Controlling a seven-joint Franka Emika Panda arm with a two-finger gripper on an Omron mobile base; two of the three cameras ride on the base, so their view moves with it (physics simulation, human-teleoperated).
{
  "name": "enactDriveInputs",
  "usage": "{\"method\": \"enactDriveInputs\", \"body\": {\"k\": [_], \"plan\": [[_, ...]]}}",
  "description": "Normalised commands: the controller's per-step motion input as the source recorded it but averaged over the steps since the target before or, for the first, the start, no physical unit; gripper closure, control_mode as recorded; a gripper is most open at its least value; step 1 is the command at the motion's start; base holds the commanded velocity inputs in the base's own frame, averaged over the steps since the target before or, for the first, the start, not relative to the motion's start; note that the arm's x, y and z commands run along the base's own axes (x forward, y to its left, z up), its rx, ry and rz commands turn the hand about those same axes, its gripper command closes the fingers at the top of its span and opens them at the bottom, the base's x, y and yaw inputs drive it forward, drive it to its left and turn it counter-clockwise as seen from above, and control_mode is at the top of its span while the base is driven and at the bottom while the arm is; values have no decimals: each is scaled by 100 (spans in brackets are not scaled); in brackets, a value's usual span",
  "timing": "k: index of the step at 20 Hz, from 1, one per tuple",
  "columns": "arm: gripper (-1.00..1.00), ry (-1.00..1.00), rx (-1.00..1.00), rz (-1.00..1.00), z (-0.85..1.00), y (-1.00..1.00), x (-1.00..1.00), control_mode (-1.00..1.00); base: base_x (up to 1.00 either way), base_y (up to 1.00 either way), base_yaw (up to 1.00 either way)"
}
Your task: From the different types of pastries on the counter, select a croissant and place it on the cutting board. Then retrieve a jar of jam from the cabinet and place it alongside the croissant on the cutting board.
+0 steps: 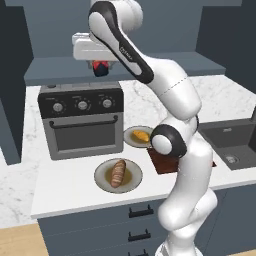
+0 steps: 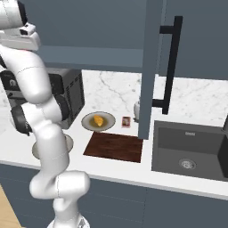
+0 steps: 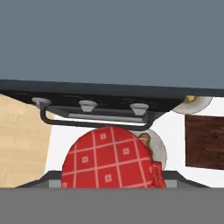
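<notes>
High over the counter (image 1: 65,185), in front of the cabinet's shelf ledge (image 1: 150,65), my gripper (image 1: 101,70) is shut on the jar of jam (image 1: 103,65). The jar's red checked lid (image 3: 109,159) looms just below the hand camera. On a round plate (image 1: 131,140) behind the cutting board lies the yellow-orange croissant (image 1: 141,135) (image 2: 98,120). The dark reddish-brown cutting board (image 2: 115,146) (image 3: 204,141) lies bare, and my arm hides most of it in the left base view. A brown striped loaf (image 1: 118,173) sits on a second plate near the counter's front.
A dark toaster oven (image 1: 82,120) stands on the counter directly below the jar. The cabinet door (image 2: 149,67) with its black handle hangs open over the counter. A sink (image 2: 187,151) lies to the right. A red packet (image 2: 126,121) and a white bottle (image 2: 137,109) stand behind the board.
</notes>
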Motion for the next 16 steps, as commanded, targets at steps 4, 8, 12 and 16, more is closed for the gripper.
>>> {"method": "enactDriveInputs", "body": {"k": [4,8,12,16], "plan": [[100,0,14,19,0,-87,0,-100,0,0,0],[100,0,4,0,-44,-1,-52,-100,0,0,0],[100,-3,-7,0,-100,-12,-100,-100,0,0,0],[100,-6,-3,0,-100,-21,-100,-100,0,0,0]]}}
